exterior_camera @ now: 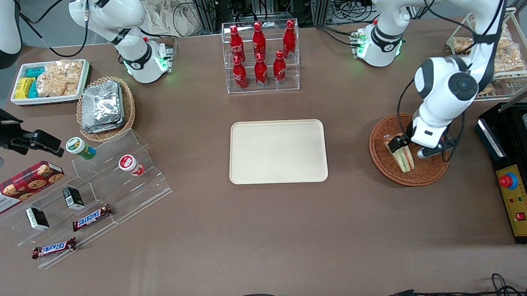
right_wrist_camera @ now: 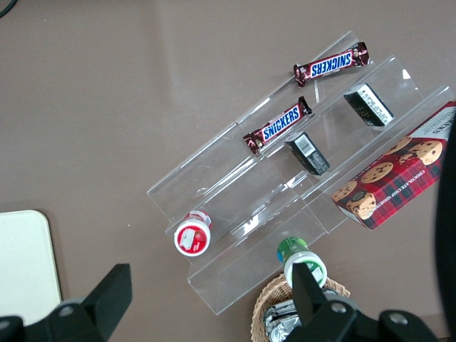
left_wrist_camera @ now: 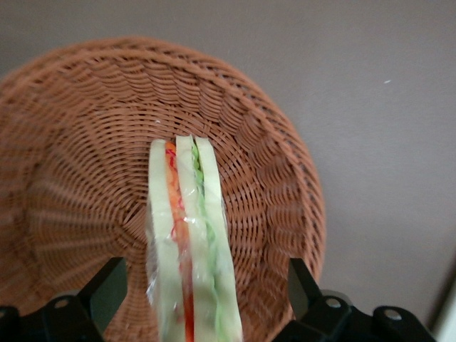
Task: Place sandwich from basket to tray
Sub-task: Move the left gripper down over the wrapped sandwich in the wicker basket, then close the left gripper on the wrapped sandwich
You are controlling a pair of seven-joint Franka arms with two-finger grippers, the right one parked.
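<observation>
Brown desk (exterior_camera: 266,235) fills the front view, with the cream tray (exterior_camera: 277,151) lying flat at its middle. Farther from the camera than the tray stands a clear rack of red bottles (exterior_camera: 260,51). Toward the working arm's end, well apart from the tray, sits the reddish basket (exterior_camera: 422,173) with the sandwich (exterior_camera: 403,157) lying in it, its long axis running from the camera end of the basket up toward the arm. The gripper (exterior_camera: 406,145) hangs low over the basket, right at the sandwich's upper end, and the arm's white links cover part of the basket rim. A black control box (exterior_camera: 514,174) lies just past the basket at the desk's edge. Toward the parked arm's end are a tan basket of foil packets (exterior_camera: 105,107), a white snack tray (exterior_camera: 48,81) and a clear stepped stand (exterior_camera: 94,189) with candy bars.

From the left wrist, the sandwich (left_wrist_camera: 191,249) stands on edge on the basket (left_wrist_camera: 85,178) floor, layers upright, orange and green filling showing between pale bread. It lies between the two black fingers (left_wrist_camera: 107,288); the jaws are spread wide, clear of it on both sides.

From the right wrist, the stepped stand (right_wrist_camera: 299,185), candy bars and a cookie box (right_wrist_camera: 395,178) show.
</observation>
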